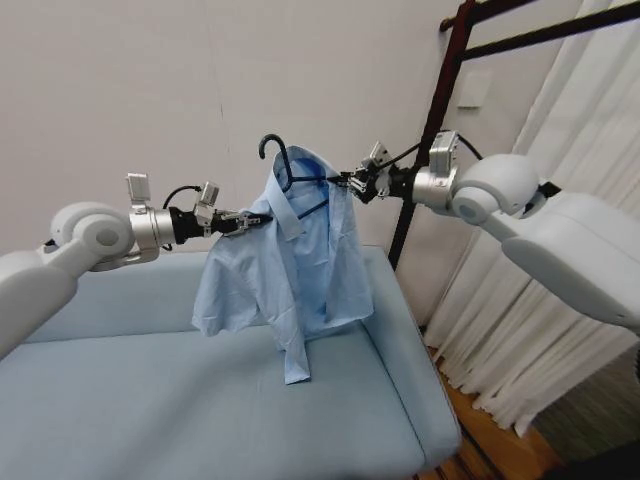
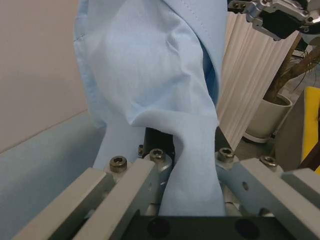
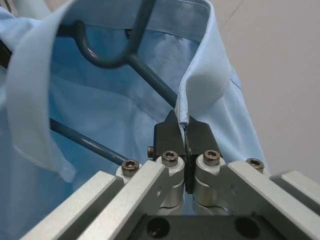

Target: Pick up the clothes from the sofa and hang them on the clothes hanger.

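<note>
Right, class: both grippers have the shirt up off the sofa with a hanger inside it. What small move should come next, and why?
Probably finish settling the shirt's right side over the hanger with the right gripper, then let go with it, while the left holds still. The left gripper and right gripper are each shut on the light blue shirt, and the hanger's hook stands free above the collar, on no bar yet.

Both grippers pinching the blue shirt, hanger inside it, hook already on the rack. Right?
Not the hook: in the head view the hook of the hanger is free, off the rack. The left gripper and right gripper do pinch the shirt, hanger inside it.
</note>
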Motion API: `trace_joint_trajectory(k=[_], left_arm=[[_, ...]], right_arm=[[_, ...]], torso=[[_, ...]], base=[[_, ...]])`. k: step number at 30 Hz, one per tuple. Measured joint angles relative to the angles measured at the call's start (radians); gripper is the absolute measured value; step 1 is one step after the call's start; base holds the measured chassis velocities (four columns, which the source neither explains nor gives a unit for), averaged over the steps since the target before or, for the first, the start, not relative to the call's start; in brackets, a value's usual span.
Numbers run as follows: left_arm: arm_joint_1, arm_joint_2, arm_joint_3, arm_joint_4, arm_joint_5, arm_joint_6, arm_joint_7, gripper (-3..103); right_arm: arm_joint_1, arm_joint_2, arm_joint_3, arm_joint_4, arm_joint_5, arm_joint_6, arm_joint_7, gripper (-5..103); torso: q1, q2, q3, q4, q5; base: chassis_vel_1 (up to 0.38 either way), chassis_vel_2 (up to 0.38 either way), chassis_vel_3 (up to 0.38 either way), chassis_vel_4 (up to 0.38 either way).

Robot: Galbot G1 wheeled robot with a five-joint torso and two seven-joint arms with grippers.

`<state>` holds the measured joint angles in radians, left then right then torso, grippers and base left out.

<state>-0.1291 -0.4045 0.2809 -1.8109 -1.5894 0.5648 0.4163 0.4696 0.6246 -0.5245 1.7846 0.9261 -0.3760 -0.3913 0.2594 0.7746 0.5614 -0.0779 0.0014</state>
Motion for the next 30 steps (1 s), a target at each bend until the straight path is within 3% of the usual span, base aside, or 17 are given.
trace_joint_trajectory(k=[11,12,19,23,30], left_arm=[[0.014,0.021,-0.002,-0.013,-0.003,0.000,0.000,8],[0.020,0.033,-0.014,-0.024,-0.021,0.000,0.000,8],[0.011,0.034,-0.017,-0.031,-0.033,0.000,-0.002,8],[0.013,0.041,-0.019,-0.044,-0.035,0.000,-0.007,8],[0.014,0.047,-0.025,-0.060,-0.048,0.001,-0.019,8]], right_arm=[[-0.005,0.003,0.024,0.072,0.078,-0.081,0.062,0],[-0.070,-0.028,0.023,0.078,0.036,-0.061,0.043,0],[-0.144,-0.046,0.031,0.126,0.003,-0.039,0.052,0],[-0.160,-0.048,0.045,0.172,0.058,-0.049,0.135,0],[-0.168,-0.046,0.045,0.172,0.065,-0.048,0.179,-3]], torso=[[0.000,0.000,0.000,0.0001,-0.0002],[0.000,0.000,0.000,0.0000,0.0005],[0.000,0.000,0.000,0.0000,0.0002],[0.000,0.000,0.000,-0.0001,0.0000],[0.000,0.000,0.000,0.0000,0.0000]], base=[[0.000,0.000,0.000,0.000],[0.000,0.000,0.000,0.000],[0.000,0.000,0.000,0.000],[0.000,0.000,0.000,0.000],[0.000,0.000,0.000,0.000]])
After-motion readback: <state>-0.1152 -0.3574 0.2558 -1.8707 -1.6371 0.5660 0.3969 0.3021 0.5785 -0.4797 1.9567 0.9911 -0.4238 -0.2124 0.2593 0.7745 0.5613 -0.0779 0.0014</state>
